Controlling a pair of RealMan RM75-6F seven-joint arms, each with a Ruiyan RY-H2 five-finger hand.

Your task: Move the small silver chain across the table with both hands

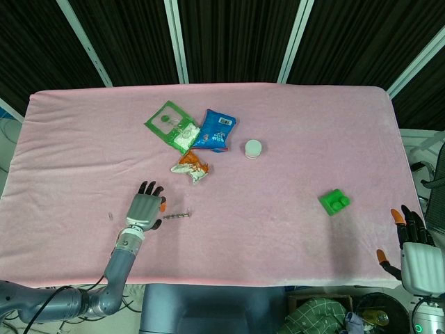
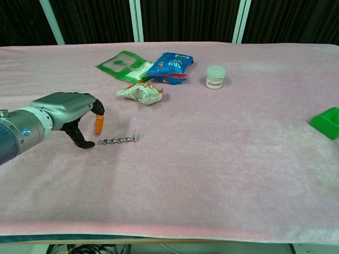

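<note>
The small silver chain [image 1: 176, 216] [image 2: 117, 140] lies stretched out on the pink table, left of centre near the front. My left hand [image 1: 144, 210] [image 2: 71, 111] hovers just left of the chain's end, fingers apart and curled downward, holding nothing; a fingertip is close to the chain, and contact cannot be made out. My right hand [image 1: 413, 252] is at the lower right corner of the head view, off the table's front right edge, fingers spread and empty. The chest view does not show it.
A green packet [image 1: 171, 124], a blue packet [image 1: 215, 129] and a crumpled orange-white wrapper [image 1: 190, 166] lie behind the chain. A white jar [image 1: 253, 148] stands mid-table. A green block [image 1: 334, 202] sits at the right. A tiny metal piece [image 1: 110, 215] lies left of my left hand.
</note>
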